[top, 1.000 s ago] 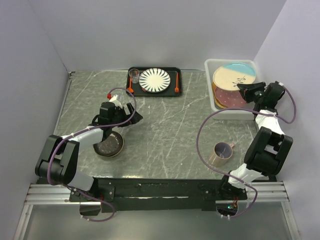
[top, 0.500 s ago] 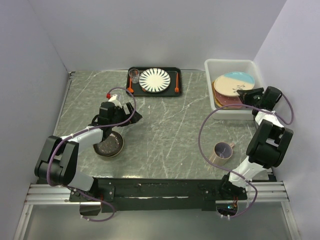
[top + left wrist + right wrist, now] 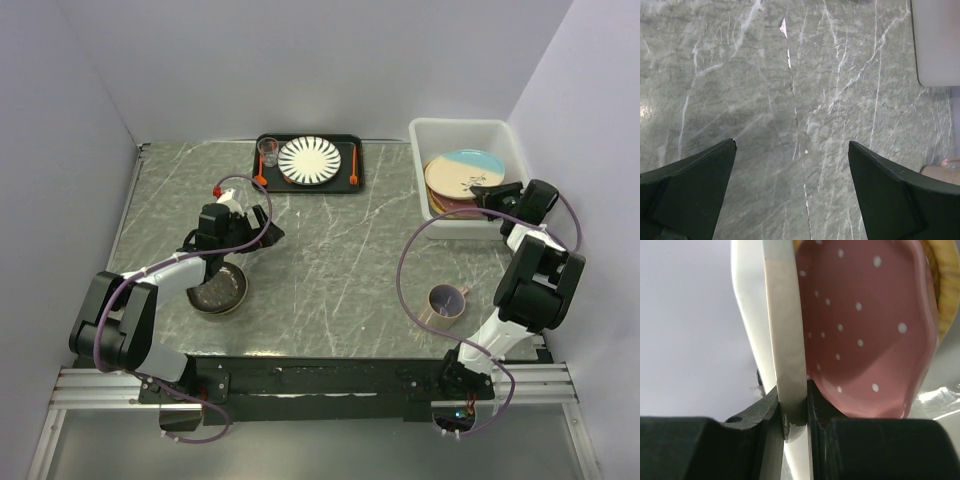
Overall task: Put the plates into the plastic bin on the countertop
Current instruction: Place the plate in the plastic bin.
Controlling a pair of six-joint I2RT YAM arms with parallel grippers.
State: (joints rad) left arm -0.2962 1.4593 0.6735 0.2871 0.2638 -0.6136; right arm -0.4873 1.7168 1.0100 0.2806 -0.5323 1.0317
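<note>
- Right jaws pinch the rim of the blue plate [image 3: 465, 172] inside the bin [image 3: 460, 122]; released askew, it could chip the pink plate [image 3: 860, 340].
- Left jaws gape wide over the bench [image 3: 790, 75]; the dark plate [image 3: 215, 292] sits near, easily knocked.

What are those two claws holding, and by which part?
The right gripper pinches the pale blue-and-cream round plate by its rim; the left gripper is open and empty.
</note>
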